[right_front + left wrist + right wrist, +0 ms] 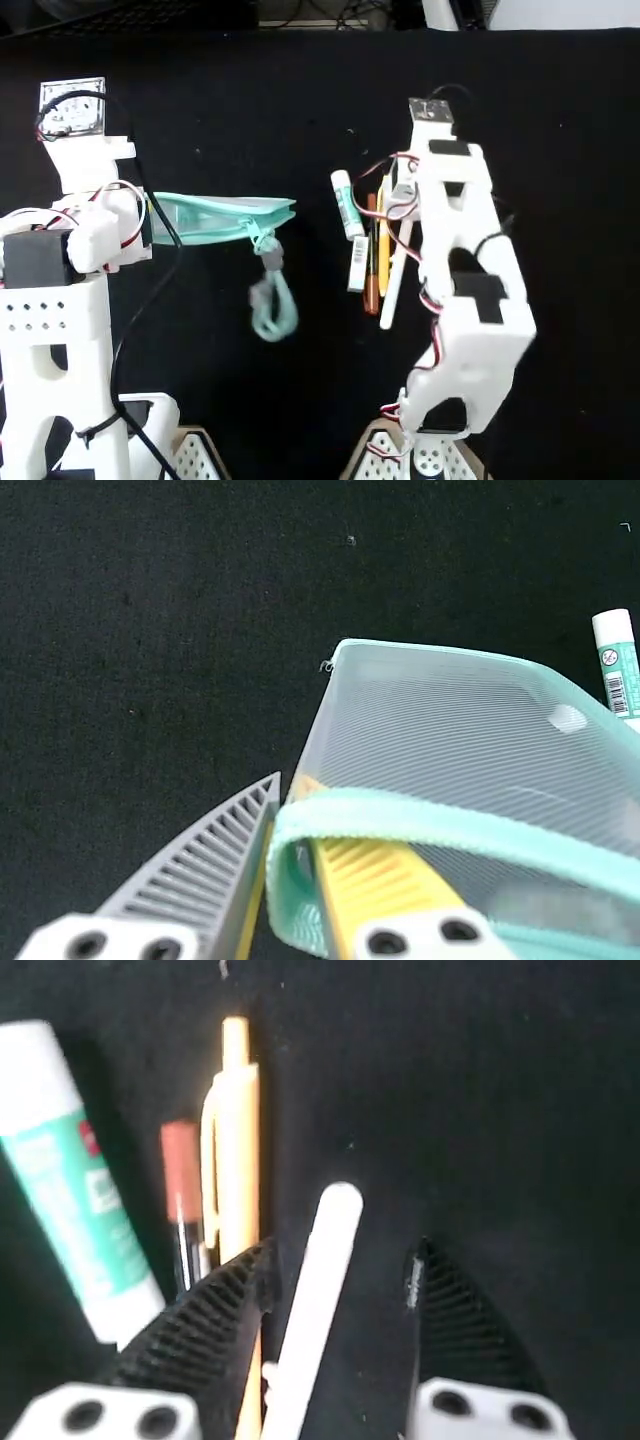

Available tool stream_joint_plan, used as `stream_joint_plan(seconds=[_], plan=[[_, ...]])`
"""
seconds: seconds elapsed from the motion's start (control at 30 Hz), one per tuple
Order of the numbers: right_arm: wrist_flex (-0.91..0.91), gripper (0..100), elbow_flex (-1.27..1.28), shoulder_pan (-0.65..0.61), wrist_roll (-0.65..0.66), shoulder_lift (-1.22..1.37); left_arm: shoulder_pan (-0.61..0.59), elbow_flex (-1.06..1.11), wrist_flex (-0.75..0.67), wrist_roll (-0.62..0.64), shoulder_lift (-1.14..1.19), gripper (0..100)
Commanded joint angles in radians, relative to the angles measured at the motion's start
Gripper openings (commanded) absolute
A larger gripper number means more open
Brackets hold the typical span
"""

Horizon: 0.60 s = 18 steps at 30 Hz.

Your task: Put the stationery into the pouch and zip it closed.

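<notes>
Pouch (225,218) is held up with its long axis across the table (560,150), far end pointing at the pens (375,250), left gripper (288,785) clamped on its rim, right gripper (340,1260) spread open around the white pen (315,1290).

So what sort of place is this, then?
Likely a robotics lab or hobby bench: two white arms stand at a black table, with a pouch and pens to work on.

Even light glares off the white arms (480,320); the black table (250,100) hides shadows.
</notes>
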Motion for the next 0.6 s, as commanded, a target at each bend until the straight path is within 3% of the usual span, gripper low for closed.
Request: stream_joint_plan(seconds=[0.0, 0.1, 0.23, 0.43, 0.57], plan=[[0.011, 20.1, -0.099, 0.011, -0.029, 0.035, -0.010, 0.004, -0.012, 0.012, 0.008, 3], [0.028, 18.8, -0.124, 0.003, -0.029, 0.084, -0.010, 0.004, -0.012, 0.012, 0.008, 3], [0.071, 0.8, -0.168, 0.009, -0.032, 0.113, -0.010, 0.004, -0.012, 0.012, 0.008, 3], [0.124, 1.1, -0.199, 0.051, -0.014, 0.087, -0.016, 0.004, -0.009, 0.012, 0.008, 3], [0.230, 1.1, -0.249, 0.097, 0.161, 0.022, -0.012, 0.004, -0.011, 0.012, 0.008, 3]])
